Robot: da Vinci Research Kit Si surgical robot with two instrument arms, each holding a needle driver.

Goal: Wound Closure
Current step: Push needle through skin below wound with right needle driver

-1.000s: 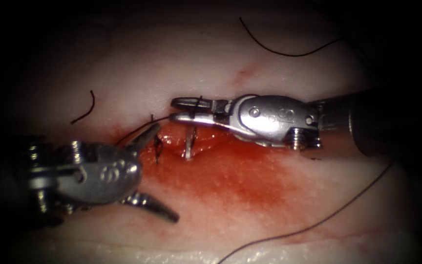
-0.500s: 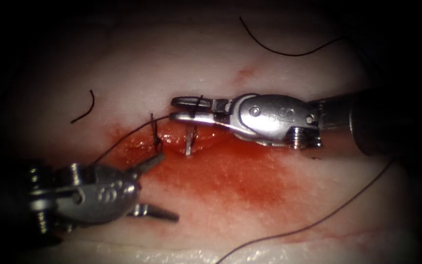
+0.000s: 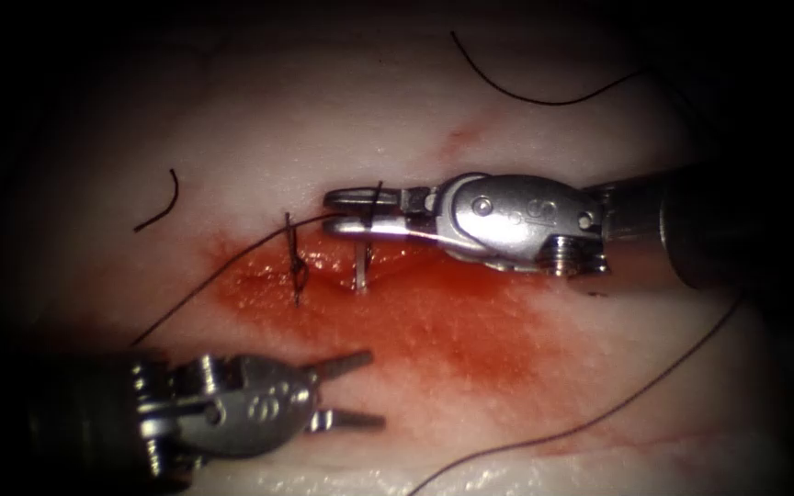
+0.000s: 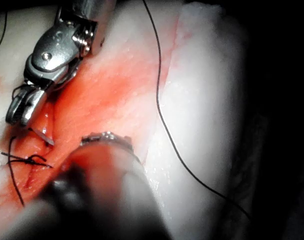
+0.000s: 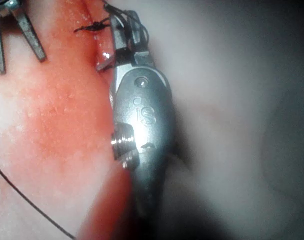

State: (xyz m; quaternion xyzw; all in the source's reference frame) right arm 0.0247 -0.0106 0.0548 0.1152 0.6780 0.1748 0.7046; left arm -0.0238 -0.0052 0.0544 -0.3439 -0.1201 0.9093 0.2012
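The tissue [image 3: 232, 138] carries a red-stained cut [image 3: 397, 262] with one tied stitch [image 3: 296, 266] across it. My right tool [image 3: 328, 209] reaches in from the right above the cut, its jaws shut on the needle [image 3: 360, 271] near its upper end. The needle stands down from the jaws and its lower end meets the tissue at the cut, just right of the stitch. Thread [image 3: 222, 276] runs from the right jaws down-left over the tissue. My left tool [image 3: 374, 388] lies below the cut, jaws open, holding nothing. The right wrist view has the needle [image 5: 104, 60] beside the stitch [image 5: 92, 26].
Red fluid [image 3: 452, 340] spreads over the tissue below the cut. A long loop of thread [image 3: 599, 418] crosses the lower right, another strand [image 3: 544, 101] lies at the back, and a short cut end [image 3: 163, 207] lies at the left. The left wrist view has thread [image 4: 161, 110] near the tissue's edge.
My left tool, jaws open, has drawn away from the stitch and the thread, moving down and to the right. The right tool and the needle have stayed in place.
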